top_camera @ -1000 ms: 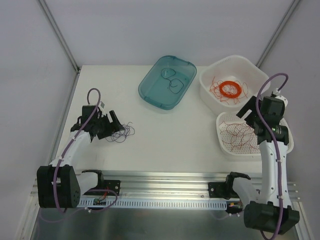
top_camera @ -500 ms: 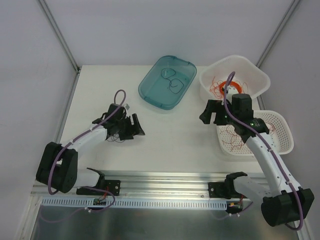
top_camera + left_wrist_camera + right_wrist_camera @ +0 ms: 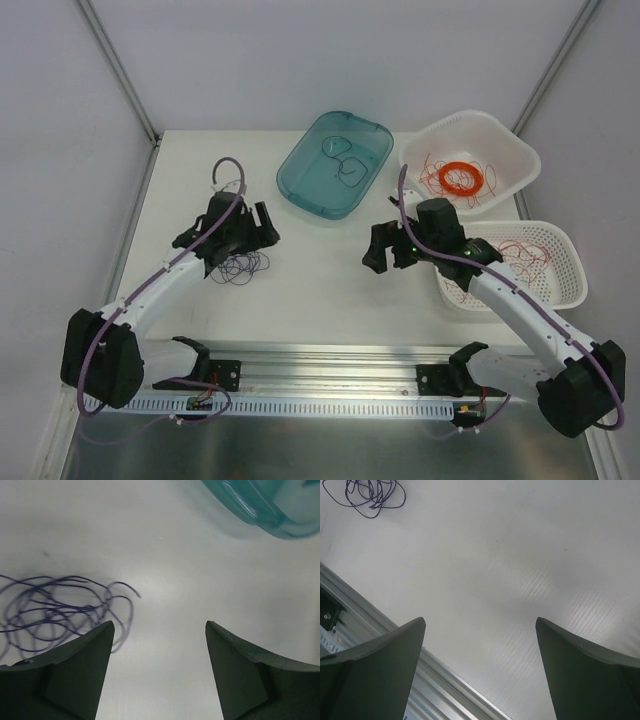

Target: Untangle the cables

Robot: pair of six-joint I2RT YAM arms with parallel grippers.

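Note:
A small loose tangle of thin dark blue cables [image 3: 240, 268] lies on the white table. In the left wrist view the cables [image 3: 60, 612] sit just outside the left fingertip [image 3: 102, 635], with nothing between the jaws. My left gripper [image 3: 260, 224] hovers open just beyond the tangle. Over the table's middle my right gripper [image 3: 380, 252] hangs wide open and empty. Its wrist view shows the dark cables [image 3: 370, 492] far off at the top left. Thin red cables [image 3: 520, 250] lie in the white basket [image 3: 560, 290].
A teal tray [image 3: 300, 180] at the back holds two dark wire loops [image 3: 345, 160]. A white basin [image 3: 500, 130] at the back right holds a flat orange coil [image 3: 461, 178] and red wires. The metal rail [image 3: 330, 352] runs along the near edge.
The right arm has swung left from above the basket to the table's middle. The left gripper moved right, then away from the rail, past the dark tangle, which stayed put.

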